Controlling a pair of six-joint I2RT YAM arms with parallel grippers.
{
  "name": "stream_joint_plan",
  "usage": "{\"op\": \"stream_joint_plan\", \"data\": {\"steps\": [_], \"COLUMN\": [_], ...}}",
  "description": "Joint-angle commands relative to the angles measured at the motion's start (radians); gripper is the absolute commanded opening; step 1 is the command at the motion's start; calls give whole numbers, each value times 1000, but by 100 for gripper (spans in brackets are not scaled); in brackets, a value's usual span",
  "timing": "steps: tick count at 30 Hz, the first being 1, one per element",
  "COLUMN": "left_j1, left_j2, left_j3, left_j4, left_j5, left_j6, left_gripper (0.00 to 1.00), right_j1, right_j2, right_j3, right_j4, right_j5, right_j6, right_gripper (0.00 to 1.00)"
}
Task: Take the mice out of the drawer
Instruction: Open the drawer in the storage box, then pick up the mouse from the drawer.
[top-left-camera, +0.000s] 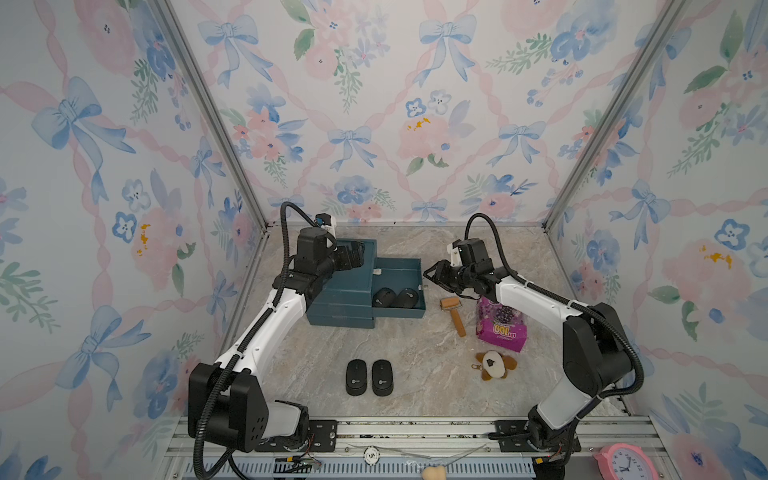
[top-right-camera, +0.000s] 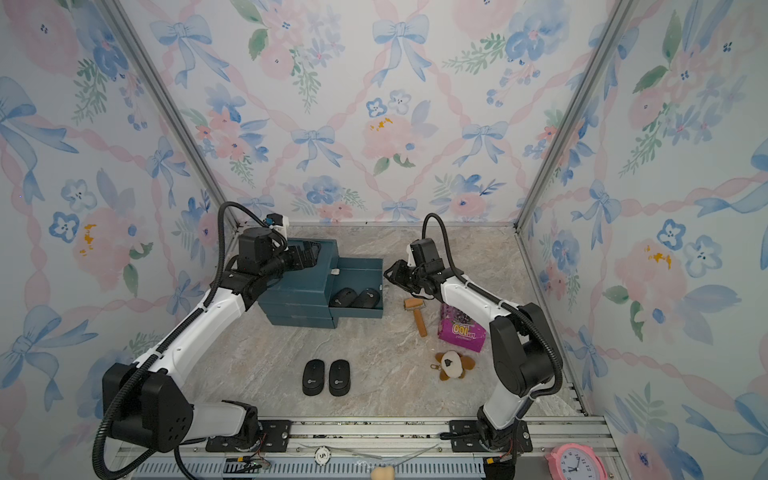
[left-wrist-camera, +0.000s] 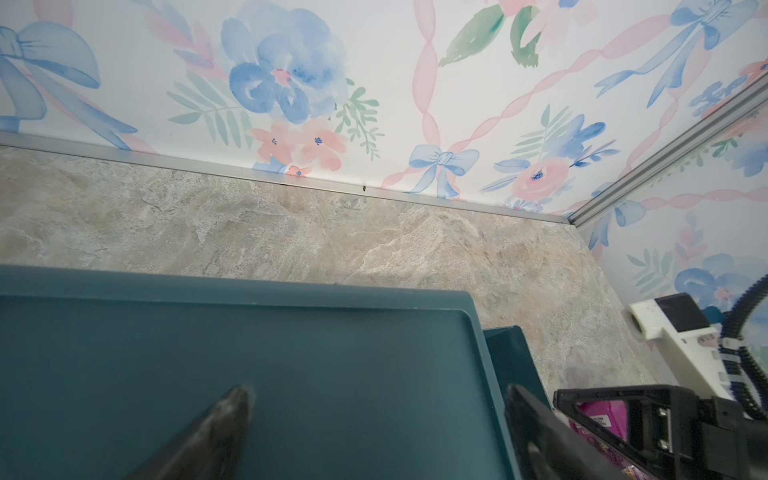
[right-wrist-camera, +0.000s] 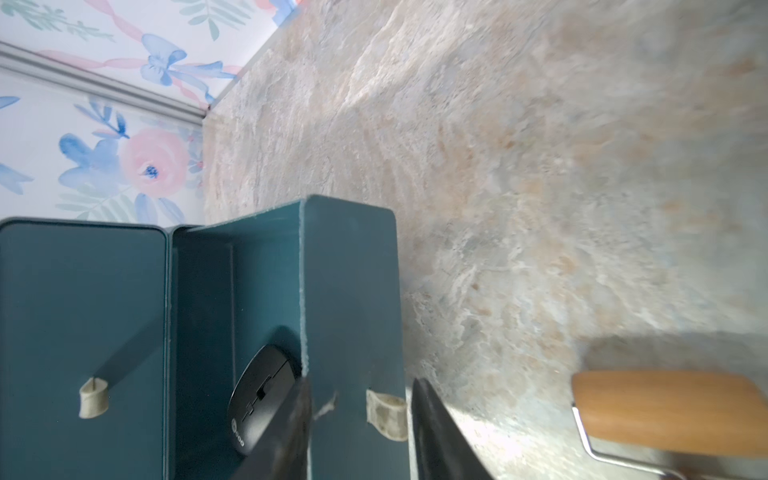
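Teal plastic drawer unit (top-left-camera: 340, 301) sits at the back of a marble-look tabletop (top-left-camera: 415, 361), on the robot's left; one drawer (top-left-camera: 401, 276) stands open toward the right arm. Two black mice lie side by side at the drawer's near end in both top views: inner mouse (top-left-camera: 383, 297) next to the unit, outer mouse (top-left-camera: 406, 298) by the drawer's front wall. Two more black mice w/ white logos are out on the tabletop near the front edge, side by side & just apart: first table mouse (top-left-camera: 356, 377), second table mouse (top-left-camera: 382, 377).

Right gripper (top-left-camera: 429, 277) is level w/ the drawer front; its wrist view shows the jaws apart, a pale fabric pull tab (right-wrist-camera: 386, 415) between them, one finger crossing the front wall's edge, the other just beside the tab; cannot tell if either touches it; nothing is clamped. Outer mouse shows there too, tucked against the inside of that wall.

Left gripper (top-left-camera: 357, 253) hangs over the unit's top; per its wrist view the jaws are wide apart & hold nothing.

Right of the drawer: a wooden-handled roller (top-left-camera: 453, 313), a magenta packet (top-left-camera: 500, 330) partly under the right arm, a brown-and-white plush keychain (top-left-camera: 494, 365); a pink clock (top-left-camera: 623, 461) rests at the front rail.
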Motion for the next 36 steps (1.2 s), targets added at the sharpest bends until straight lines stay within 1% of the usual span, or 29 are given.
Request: {"op": "stream_joint_plan", "data": {"steps": [1, 2, 3, 4, 5, 7, 8, 10, 13, 17, 27, 30, 36], "left_j1": [4, 4, 5, 8, 8, 10, 9, 8, 7, 0, -18, -19, -18], "left_j2": [17, 13, 7, 2, -3, -15, -20, -35, -51, -81, -164, -179, -196], "left_j3": [-11, -9, -7, -5, -4, -5, -6, -14, -22, -41, -107, -114, -126], "left_j4": [-179, -181, -184, -184, -186, -189, -189, -189, -189, -189, -188, -189, -188], "left_j5": [34, 29, 24, 22, 20, 14, 15, 9, 13, -2, -43, -49, -51], "left_j6": [-3, -1, 2, 6, 9, 15, 18, 26, 40, 37, 30, 30, 29], "left_gripper": [98, 98, 98, 98, 98, 98, 98, 98, 98, 98, 98, 98, 98], "right_j1": [79, 108, 144, 185, 221, 300, 330, 380, 413, 439, 446, 441, 429], "right_j2": [-86, -91, -93, -88, -80, -40, -31, 40, 118, 204, 312, 357, 386], "right_j3": [141, 176, 208, 234, 257, 303, 317, 340, 397, 485, 556, 616, 604], "right_j4": [-315, -389, -437, -474, -502, -558, -564, -532, -522, -574, -714, -768, -725], "right_j5": [245, 306, 355, 393, 433, 524, 558, 609, 627, 641, 704, 705, 692], "right_j6": [1, 37, 67, 97, 133, 222, 260, 315, 365, 385, 519, 537, 561], "right_gripper": [50, 53, 54, 54, 57, 68, 70, 71, 71, 72, 73, 74, 76]}}
